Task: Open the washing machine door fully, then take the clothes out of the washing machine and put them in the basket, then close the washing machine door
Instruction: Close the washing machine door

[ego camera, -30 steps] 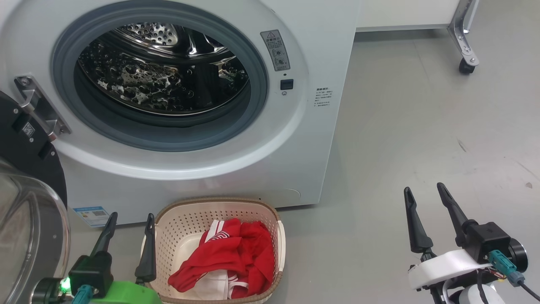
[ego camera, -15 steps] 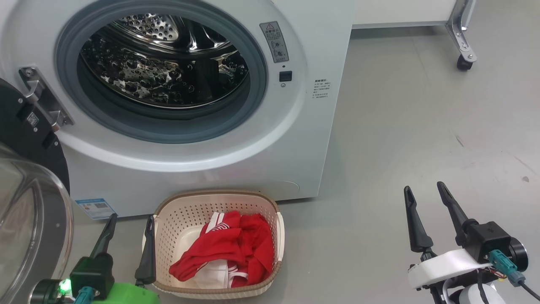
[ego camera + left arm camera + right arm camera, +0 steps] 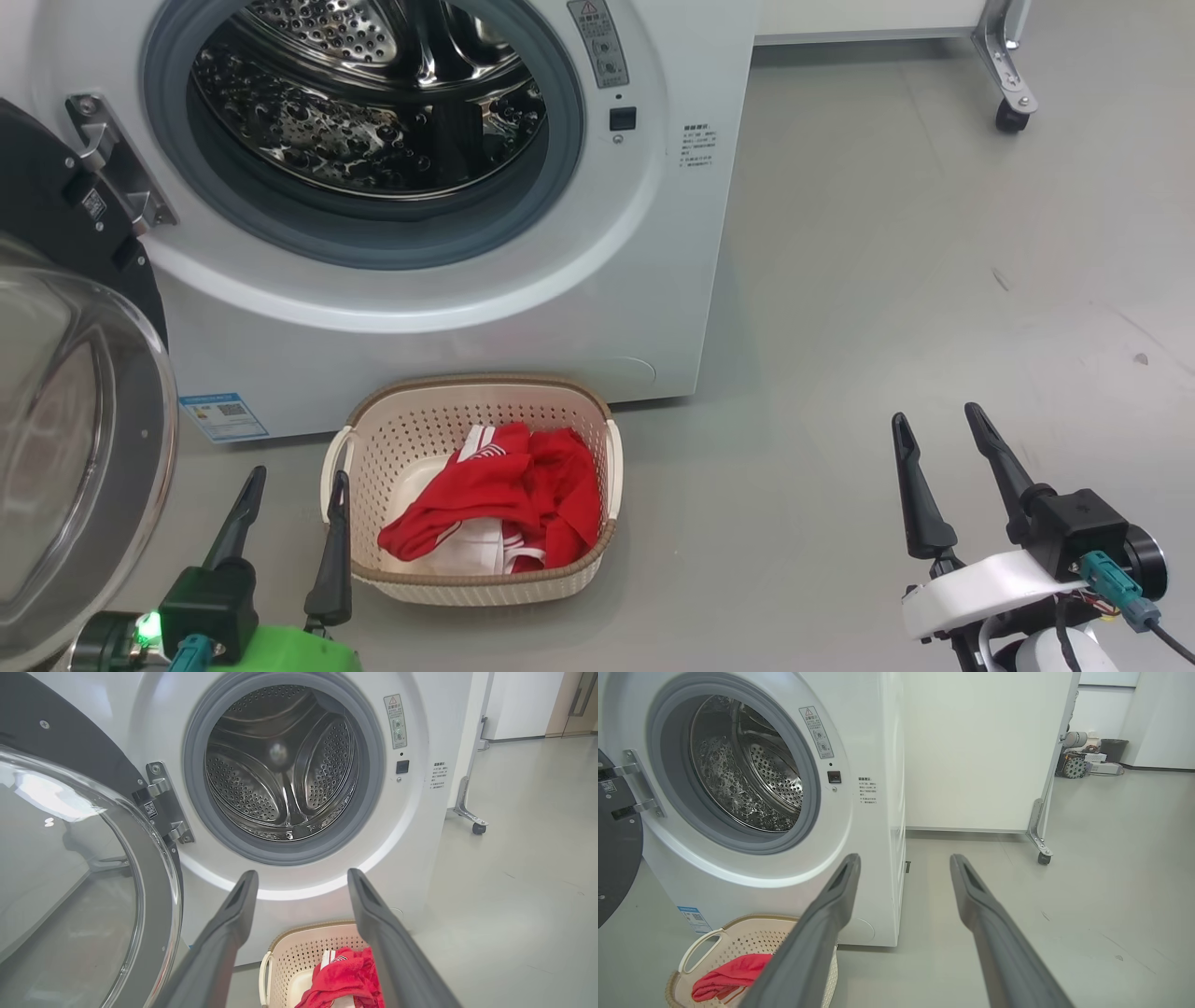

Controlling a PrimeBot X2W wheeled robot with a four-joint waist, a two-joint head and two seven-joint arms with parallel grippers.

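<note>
Red fabric garment [image 3: 523,485] sits in cream perforated plastic basket [image 3: 420,439] before white front-loader washing machine [image 3: 467,327]; black-rimmed round glass door [image 3: 75,392] stands open. Left jaws and right jaws apart, empty.

Grey warning label [image 3: 597,42] with red triangle sign on the washing machine [image 3: 448,317] front, wording illegible; small printed text block [image 3: 696,147] alongside, unreadable; blue sticker [image 3: 222,416] with QR code low down; tiny QR tag [image 3: 91,203] on the washing machine door [image 3: 37,215].

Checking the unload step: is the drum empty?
Empty. The drum shows bare metal in the left wrist view; the clothes lie in the basket.
</note>
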